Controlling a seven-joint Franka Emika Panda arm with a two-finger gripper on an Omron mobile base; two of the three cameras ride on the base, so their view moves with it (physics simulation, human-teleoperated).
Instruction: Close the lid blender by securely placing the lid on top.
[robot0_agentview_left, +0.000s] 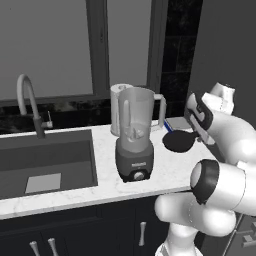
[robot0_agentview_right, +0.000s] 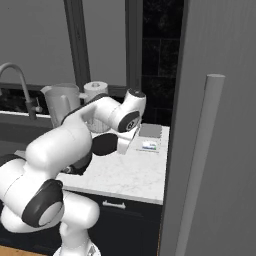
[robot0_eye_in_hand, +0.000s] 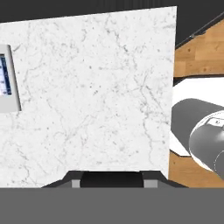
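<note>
Where window meets wall, white marble counter (robot0_agentview_left: 170, 175) beside sink (robot0_agentview_left: 45, 165).

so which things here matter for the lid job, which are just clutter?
Job: black round lid, held in the gripper; translucent grey blender jar on dark base.
Clutter: white cylinder, curved grey faucet, sink, small scale.
</note>
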